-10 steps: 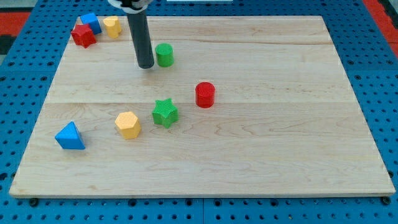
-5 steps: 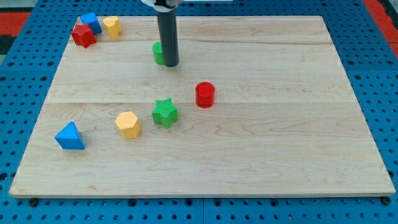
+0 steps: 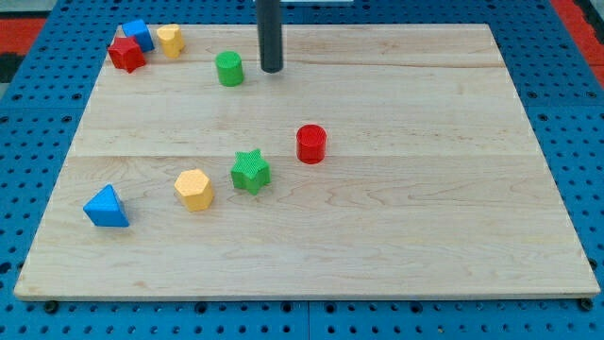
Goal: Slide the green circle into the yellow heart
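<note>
Now | pale wooden board (image 3: pixel 396 236) on blue pegboard (image 3: pixel 38 142) | green circle (image 3: pixel 228 69): short upright cylinder, top-left, apart from yellow heart (image 3: pixel 170 40) at its 10 o'clock | my tip (image 3: pixel 272 70) just beside circle at 3 o'clock, bare rod, grips nothing

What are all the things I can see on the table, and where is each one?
green circle: 1, green, top, left of centre
yellow heart: 1, yellow, top left
blue block: 1, blue, top left corner
red star: 1, red, top left, touching the blue block
red cylinder: 1, red, centre
green star: 1, green, centre
yellow hexagon: 1, yellow, left of green star
blue triangle: 1, blue, lower left
wooden board: 1, pale wood
my tip: 1, dark, right of green circle, apart
</note>
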Controlling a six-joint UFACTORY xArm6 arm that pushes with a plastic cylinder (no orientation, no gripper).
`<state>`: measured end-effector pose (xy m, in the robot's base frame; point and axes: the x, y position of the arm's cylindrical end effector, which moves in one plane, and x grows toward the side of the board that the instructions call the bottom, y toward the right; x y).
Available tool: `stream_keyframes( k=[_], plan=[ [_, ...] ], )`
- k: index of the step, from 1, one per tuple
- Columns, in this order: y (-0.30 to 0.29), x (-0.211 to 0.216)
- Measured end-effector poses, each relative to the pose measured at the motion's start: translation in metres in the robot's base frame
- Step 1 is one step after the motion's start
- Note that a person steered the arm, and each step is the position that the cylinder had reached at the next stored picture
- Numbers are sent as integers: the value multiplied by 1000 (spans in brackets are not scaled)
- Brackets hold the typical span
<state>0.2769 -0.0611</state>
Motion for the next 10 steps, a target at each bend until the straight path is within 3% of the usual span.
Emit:
stream_keyframes(
  k=[2,4,5,7,9,10],
  plan=[
    [-102,-3],
    [-63,34],
    [-99,49],
    [-121,12],
    [-144,50],
    [-172,39]
  ],
)
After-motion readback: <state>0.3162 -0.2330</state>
